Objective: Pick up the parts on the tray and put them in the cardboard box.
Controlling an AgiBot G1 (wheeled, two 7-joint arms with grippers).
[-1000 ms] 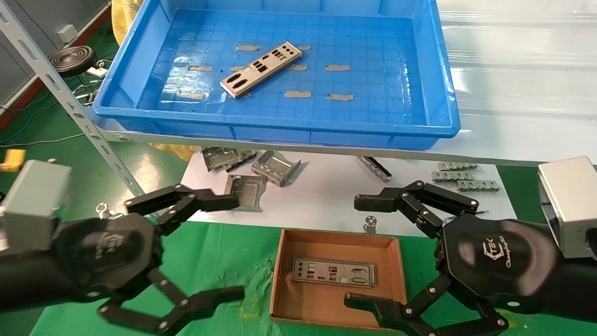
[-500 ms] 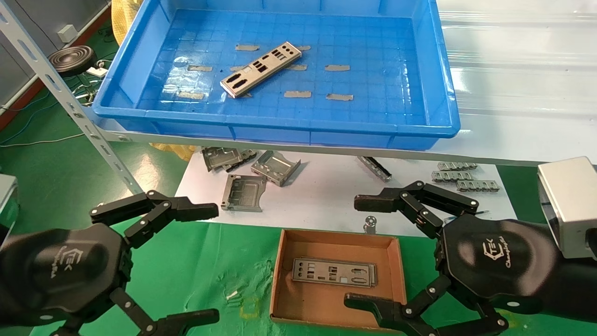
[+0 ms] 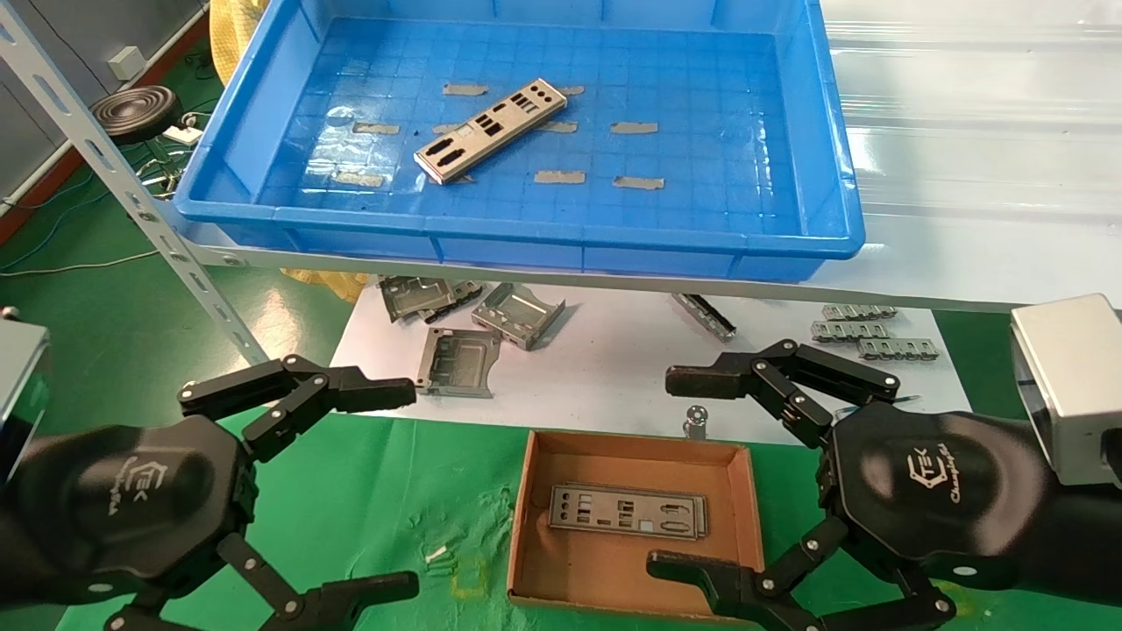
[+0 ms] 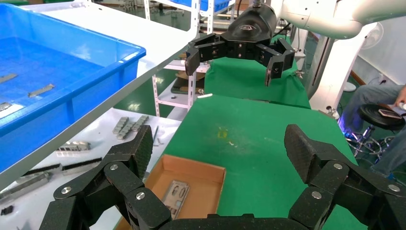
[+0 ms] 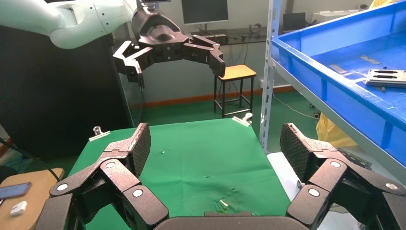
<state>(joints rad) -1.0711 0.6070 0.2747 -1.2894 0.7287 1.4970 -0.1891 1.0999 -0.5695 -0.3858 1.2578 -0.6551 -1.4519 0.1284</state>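
I see the blue tray (image 3: 824, 158) up on the shelf with one part (image 3: 489, 130) lying slanted on its floor. Below, the cardboard box (image 3: 536, 491) sits on green cloth, holding another plate (image 3: 627, 512). My left gripper (image 3: 386, 491) and right gripper (image 3: 692, 473) flank the box, both spread wide, empty.

A green cloth (image 3: 421, 491) covered the counter, and a white shelf (image 3: 964, 158) on a slotted grey upright (image 3: 131, 202) stood over its far edge. The floor (image 3: 114, 307) was green. Behind stood a black stool (image 3: 136, 114), a wooden stool (image 5: 238, 74) and what looked like a monitor (image 5: 204, 10).
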